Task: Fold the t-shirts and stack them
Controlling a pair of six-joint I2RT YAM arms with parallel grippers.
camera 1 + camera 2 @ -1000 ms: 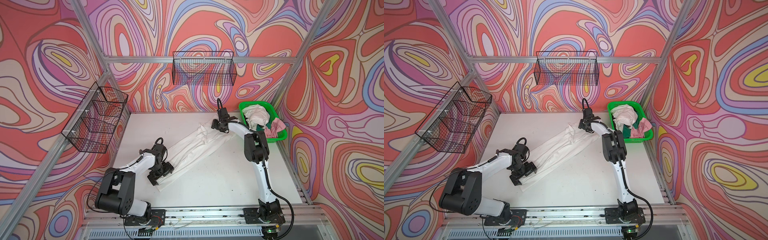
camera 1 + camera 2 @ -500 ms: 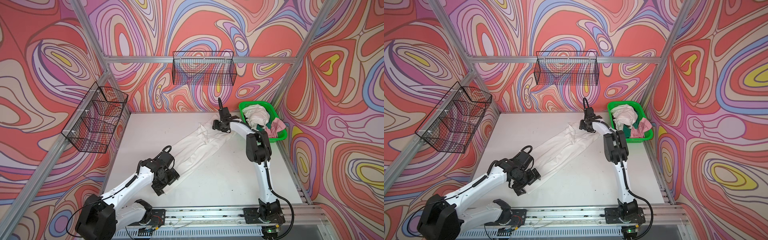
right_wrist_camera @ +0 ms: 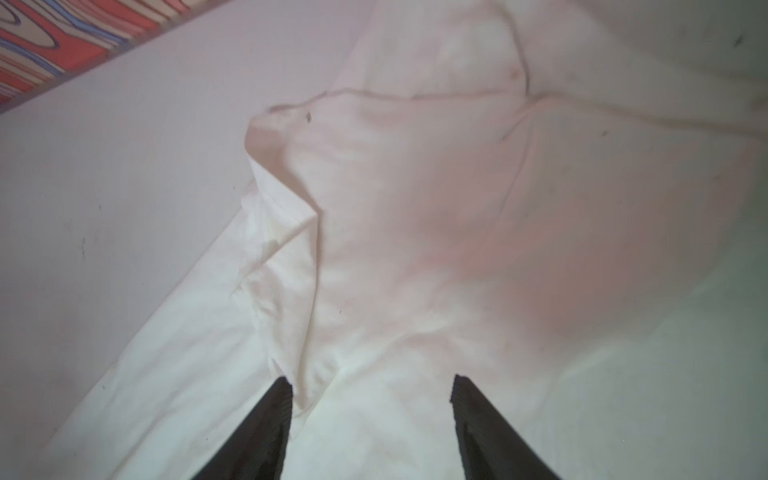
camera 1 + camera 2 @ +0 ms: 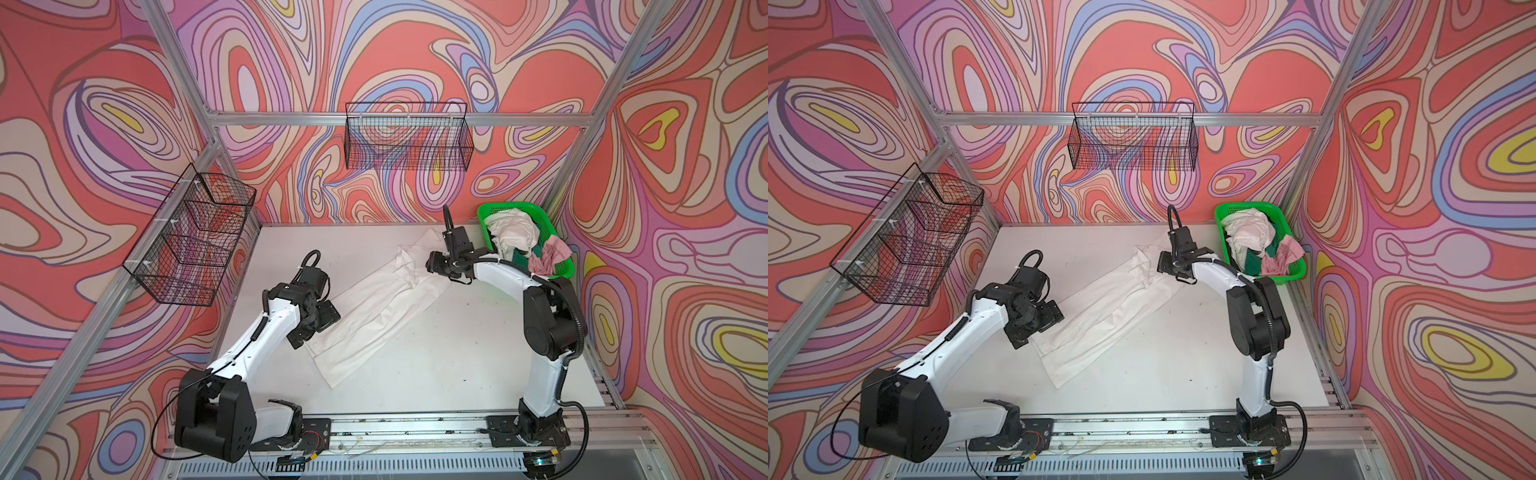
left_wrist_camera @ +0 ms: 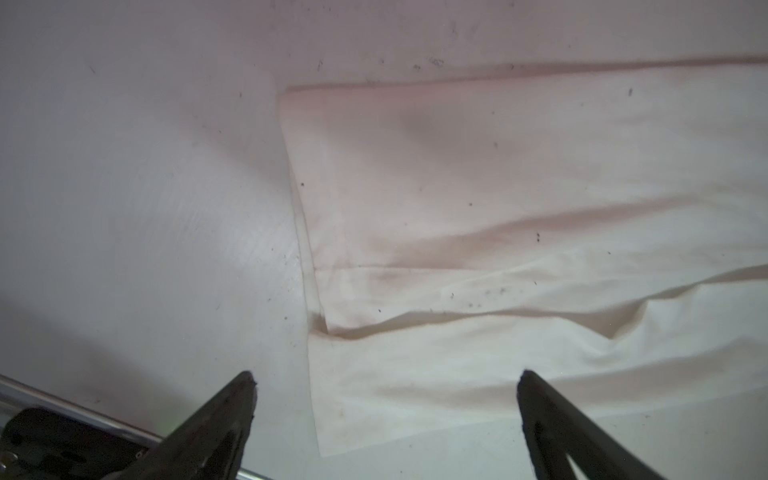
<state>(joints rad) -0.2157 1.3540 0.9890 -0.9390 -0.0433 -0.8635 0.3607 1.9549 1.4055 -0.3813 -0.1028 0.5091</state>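
Lying flat on the table (image 4: 457, 353), the white t-shirt (image 4: 382, 307) is stretching as a long strip, already folded lengthwise, slanting from the near hem up to the collar end beside the green mesh basket (image 4: 509, 205). The basket is holding a crumpled white shirt (image 4: 511, 232), a dark green shirt (image 4: 521, 257) and a pale pink shirt (image 4: 546, 255). The cloth is reading as light, limp and thin, likely sagging and sliding on itself when lifted. The hem corners and the shoulder end are looking like the best holds, pinching through all layers at once. The left pincer (image 5: 386, 374) is hanging released, jaws wide, straddling the hem edge without touching it. The right pincer (image 3: 370, 379) is hovering over the shoulder folds, jaws apart and gripping nothing. Against a second ago, the left arm is showing a swung elbow, and the hem end is now lying wider and squarer, while the right pincer has also risen and shifted.
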